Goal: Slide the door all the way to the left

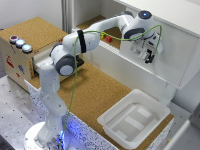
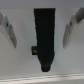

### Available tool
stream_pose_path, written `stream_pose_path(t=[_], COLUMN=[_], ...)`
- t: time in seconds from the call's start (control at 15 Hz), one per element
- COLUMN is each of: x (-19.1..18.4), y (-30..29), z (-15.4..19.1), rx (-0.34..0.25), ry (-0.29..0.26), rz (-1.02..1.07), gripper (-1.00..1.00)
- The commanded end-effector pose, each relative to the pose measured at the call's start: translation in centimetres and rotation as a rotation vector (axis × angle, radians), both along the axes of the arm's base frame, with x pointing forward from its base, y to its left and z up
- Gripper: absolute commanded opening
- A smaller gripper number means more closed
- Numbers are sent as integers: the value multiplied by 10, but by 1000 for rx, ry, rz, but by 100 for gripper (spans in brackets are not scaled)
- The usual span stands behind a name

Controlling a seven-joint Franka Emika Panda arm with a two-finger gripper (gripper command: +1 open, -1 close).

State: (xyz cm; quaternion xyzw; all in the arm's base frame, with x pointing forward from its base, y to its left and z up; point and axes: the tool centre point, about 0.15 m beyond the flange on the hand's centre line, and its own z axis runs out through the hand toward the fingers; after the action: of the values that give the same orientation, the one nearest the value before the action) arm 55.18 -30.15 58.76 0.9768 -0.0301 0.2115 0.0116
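Door [image 1: 172,55] handle [image 2: 44,40] sits between your gripper's [image 1: 149,56] spread, empty fingers [image 2: 8,29] at the worktop's far edge; approach step; next, close and pull left.

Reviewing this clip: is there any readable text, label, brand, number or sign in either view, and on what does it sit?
No text can be read in either view.
Wooden box: small red and blue stickers on its front, too blurred to read.
Gripper: dark markings on its white body, too small to read.
Door: plain white, no marking visible.
Tray: plain white, no marking visible.
Wrist view: a dark handle on the white panel, no lettering.
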Motion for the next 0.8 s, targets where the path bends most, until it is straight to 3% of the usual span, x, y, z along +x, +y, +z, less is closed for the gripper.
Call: stream_pose_path(t=[0.0, 0.73], x=[39, 36], y=[-32, -32], z=[10, 7], rx=[94, 91], ry=[75, 80], rz=[51, 52], gripper=[-100, -100])
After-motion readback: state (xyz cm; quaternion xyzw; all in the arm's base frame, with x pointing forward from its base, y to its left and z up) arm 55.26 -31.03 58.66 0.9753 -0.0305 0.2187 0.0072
